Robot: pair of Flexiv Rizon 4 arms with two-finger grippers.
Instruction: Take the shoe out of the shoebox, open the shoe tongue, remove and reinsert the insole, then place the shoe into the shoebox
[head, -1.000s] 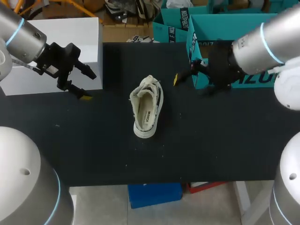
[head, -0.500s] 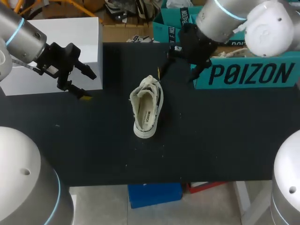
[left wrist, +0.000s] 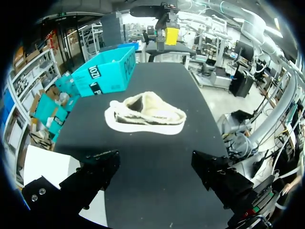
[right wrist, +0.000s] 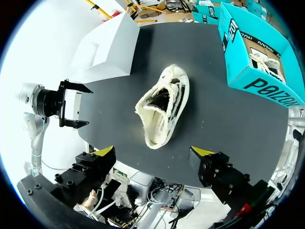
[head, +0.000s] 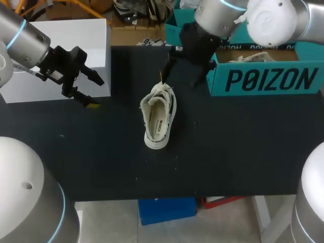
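Right pincer [right wrist: 153, 152] wide, empty, over shoe [head: 158, 117]; misaimed descent could shove unheld shoe sideways across table [head: 228, 152]. Left pincer [head: 94, 92] wide, well apart.

The shoe [head: 158, 117] looks fleecy cloth, the table [head: 243, 147] matt, the shoebox [head: 268, 81] smooth cardboard.

Both agape (wide) — left hand [head: 96, 92], right hand [right wrist: 153, 151].
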